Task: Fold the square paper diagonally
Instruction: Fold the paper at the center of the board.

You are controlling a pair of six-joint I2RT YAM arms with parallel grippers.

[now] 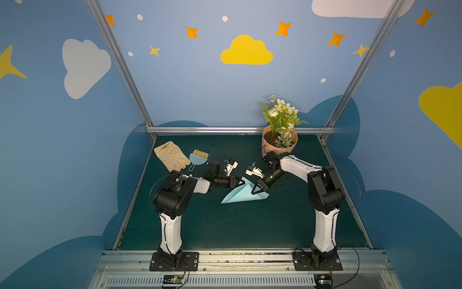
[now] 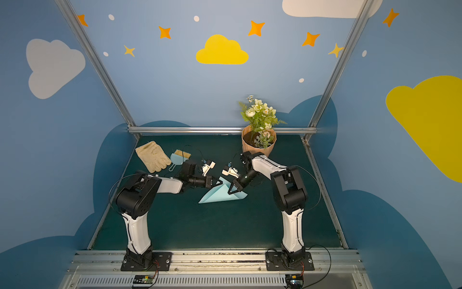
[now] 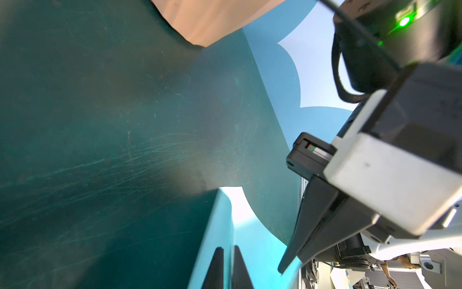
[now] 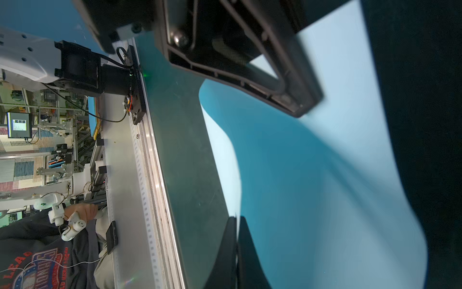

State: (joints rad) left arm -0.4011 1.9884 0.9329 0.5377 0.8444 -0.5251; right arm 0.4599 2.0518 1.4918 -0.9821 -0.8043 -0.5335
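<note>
A: Both top views. Locate paper (image 1: 246, 196).
B: At centre, well apart from pot (image 1: 265, 146), glove (image 1: 171, 156) and dustpan (image 1: 197, 160) on the far side. Roughly triangular. Long edge nearest, running left to right. Far corner raised.
A: Place left gripper (image 1: 244, 184).
B: At the raised far corner, reaching in from the left. Bulk of paper to the right and nearer.
A: Place right gripper (image 1: 254, 192).
B: Tip on the right half, reaching in from the far right. Bulk of paper to the left and nearer. Neither arm closer than the other: both in contact.
A: Left wrist view. Report jaw condition.
B: Fingers (image 3: 216, 270) close together, slim gap, paper (image 3: 215, 225) edge inside the gap. Cannot tell whether a firm pinch or loose contact.
A: Right wrist view. Report jaw condition.
B: Fingers (image 4: 225, 262) closed tight on a paper (image 4: 312, 187) edge. Bowed, not lying flat.
A: Judge the coming move.
B: Probably: carry the right gripper's paper edge toward the far corner, then press flat. Use the left gripper as anchor. Without it, expect sliding and a skewed crease.
</note>
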